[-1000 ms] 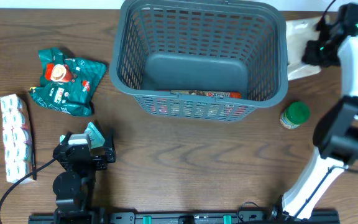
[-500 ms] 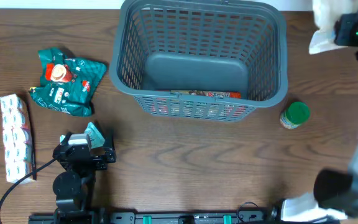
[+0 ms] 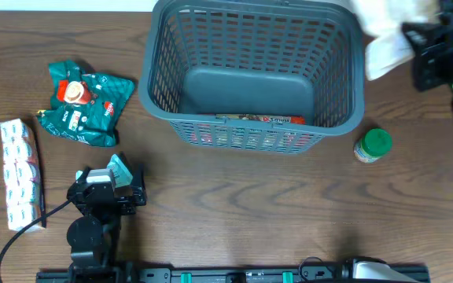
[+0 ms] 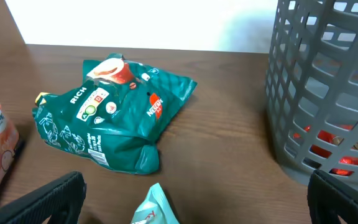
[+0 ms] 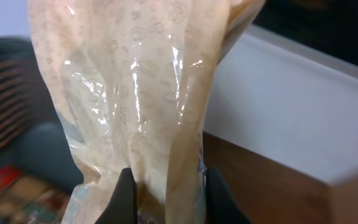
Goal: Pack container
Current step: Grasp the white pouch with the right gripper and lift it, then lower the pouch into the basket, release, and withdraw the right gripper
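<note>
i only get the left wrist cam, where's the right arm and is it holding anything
Observer: The right gripper is by the basket's far right corner, shut on a pale plastic bag.
Operator: anything else over there
Observer: A green-lidded jar stands on the table right of the basket's near corner.
Operator: what's in the basket
Observer: One flat red packet along the near wall; the rest of the floor is bare.
</note>
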Robot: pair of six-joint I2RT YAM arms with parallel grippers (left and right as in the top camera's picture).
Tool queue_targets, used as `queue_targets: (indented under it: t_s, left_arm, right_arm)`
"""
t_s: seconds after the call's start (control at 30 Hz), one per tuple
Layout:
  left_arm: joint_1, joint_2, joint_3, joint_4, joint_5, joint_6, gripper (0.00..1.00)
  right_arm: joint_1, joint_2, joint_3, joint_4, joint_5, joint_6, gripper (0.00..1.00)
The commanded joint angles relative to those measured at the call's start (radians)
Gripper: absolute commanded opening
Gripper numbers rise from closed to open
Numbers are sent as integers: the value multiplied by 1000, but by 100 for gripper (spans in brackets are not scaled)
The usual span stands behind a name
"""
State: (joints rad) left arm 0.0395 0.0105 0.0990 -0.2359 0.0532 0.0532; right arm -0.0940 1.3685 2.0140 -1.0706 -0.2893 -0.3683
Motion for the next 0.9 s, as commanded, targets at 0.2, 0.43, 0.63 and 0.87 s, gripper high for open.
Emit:
queue_targets:
  t_s: [0.2,0.43,0.63,0.87]
  left_arm:
    - [4,-7,-23,-8,11,10,99]
    - [4,-7,-23,-8,11,10,99]
    - [4,-7,-23,-8,11,10,99]
    - [4,-7,-23,-8,11,10,99]
  right_arm:
    - [83,84,1,-120,-280,-240,1]
    - [153,183,1,-231,-299,-363,1]
    - [248,265,1,-246,-298,-382,1]
    - [319,362,1,-247,-282,-388,1]
